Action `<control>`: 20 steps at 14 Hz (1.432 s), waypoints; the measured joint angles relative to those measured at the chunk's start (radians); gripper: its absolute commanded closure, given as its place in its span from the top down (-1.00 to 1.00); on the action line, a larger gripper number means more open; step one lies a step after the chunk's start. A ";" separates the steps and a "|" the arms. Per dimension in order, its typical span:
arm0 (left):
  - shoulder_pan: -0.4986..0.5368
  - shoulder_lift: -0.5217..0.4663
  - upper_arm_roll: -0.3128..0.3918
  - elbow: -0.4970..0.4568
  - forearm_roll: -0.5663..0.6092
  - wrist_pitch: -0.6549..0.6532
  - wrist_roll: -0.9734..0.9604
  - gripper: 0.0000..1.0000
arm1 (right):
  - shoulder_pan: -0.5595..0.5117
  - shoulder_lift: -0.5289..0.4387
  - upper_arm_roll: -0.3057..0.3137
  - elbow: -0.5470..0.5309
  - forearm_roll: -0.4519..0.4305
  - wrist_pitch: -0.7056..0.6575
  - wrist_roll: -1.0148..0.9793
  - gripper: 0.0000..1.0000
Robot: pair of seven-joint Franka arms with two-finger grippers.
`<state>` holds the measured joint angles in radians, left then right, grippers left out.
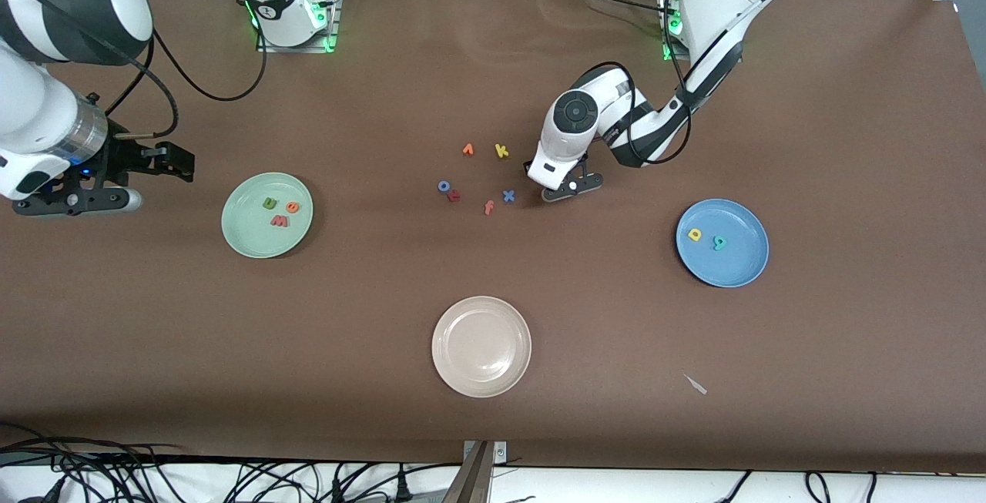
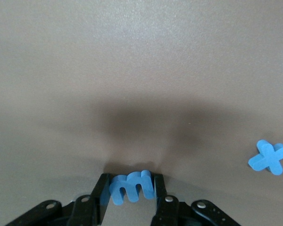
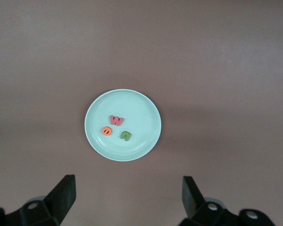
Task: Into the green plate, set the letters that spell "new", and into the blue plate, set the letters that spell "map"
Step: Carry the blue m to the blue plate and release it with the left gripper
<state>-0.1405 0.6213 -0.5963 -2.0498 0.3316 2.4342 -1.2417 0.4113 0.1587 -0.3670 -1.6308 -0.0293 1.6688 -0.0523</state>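
Brown tabletop: your green plate (image 1: 240, 235) at nine o'clock already holds n (image 1: 269, 202), e (image 1: 292, 207), w (image 1: 279, 221). Blue plate (image 1: 743, 268) at three o'clock has a (image 1: 695, 234) and p (image 1: 719, 242). Left gripper (image 2: 132, 194) pinches the blue m (image 2: 131, 185) at centre; right gripper (image 3: 127, 193), spread, waits above the green plate's end.

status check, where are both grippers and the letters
Left gripper closing on blue foam m beside blue x. Right gripper open, waiting above pale green plate holding n, e, w. Yellow a, teal p in blue plate.

High front camera facing the arms, wrist cameras downward (close) — green plate (image 1: 266, 215) shared
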 measured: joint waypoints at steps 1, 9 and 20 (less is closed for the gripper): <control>0.000 0.000 0.000 0.001 0.002 -0.001 0.000 -0.42 | -0.004 0.006 0.000 0.000 0.013 -0.005 0.000 1.00; 0.057 0.009 0.028 0.157 0.006 -0.294 0.250 -0.51 | -0.212 -0.010 0.255 0.028 0.060 -0.026 0.004 1.00; 0.400 0.020 0.063 0.341 0.034 -0.605 1.128 -0.27 | -0.254 -0.044 0.273 0.111 0.026 -0.135 0.003 1.00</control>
<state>0.2591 0.6413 -0.5335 -1.7088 0.3657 1.8291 -0.1134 0.1569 0.1152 -0.0940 -1.5199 -0.0036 1.5337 -0.0489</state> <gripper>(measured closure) 0.577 0.000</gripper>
